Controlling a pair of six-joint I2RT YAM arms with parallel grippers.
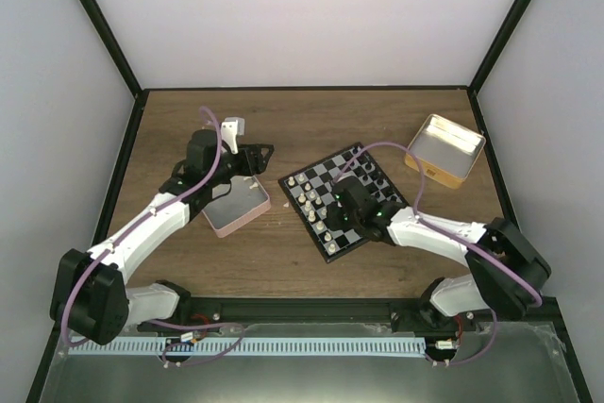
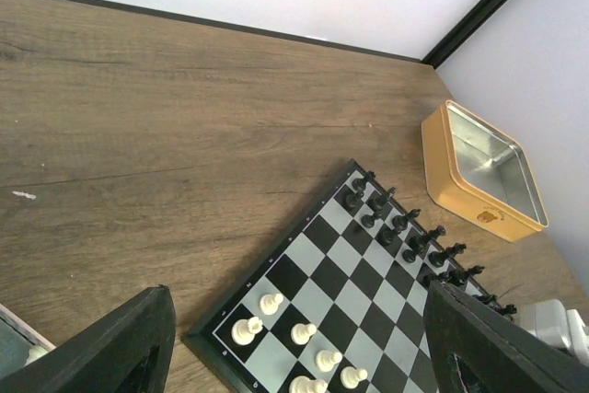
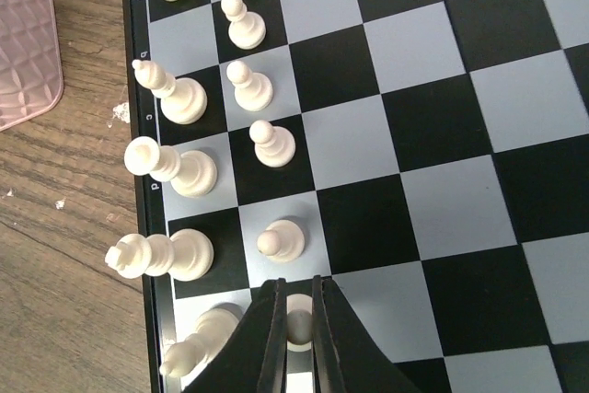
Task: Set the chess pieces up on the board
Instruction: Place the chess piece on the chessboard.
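Note:
The board (image 1: 332, 170) lies tilted at mid-table. Black chess pieces (image 2: 405, 223) line its right side and white chess pieces (image 2: 294, 333) its left side. In the right wrist view, back-row white pieces (image 3: 175, 172) and pawns (image 3: 273, 144) stand along the board's (image 3: 460, 135) left edge. My right gripper (image 3: 296, 296) is shut on a white pawn (image 3: 297, 321) that stands on a square in the pawn row; the gripper also shows from above (image 1: 342, 224). My left gripper (image 1: 260, 156) is open and empty, above the table left of the board, as its wrist view shows (image 2: 296, 290).
A pink tin (image 1: 236, 207) lies left of the board under my left arm, its edge also in the right wrist view (image 3: 23, 34). A yellow metal tin (image 1: 445, 150) stands open at the right back, also in the left wrist view (image 2: 483, 172). Enclosure walls surround the table.

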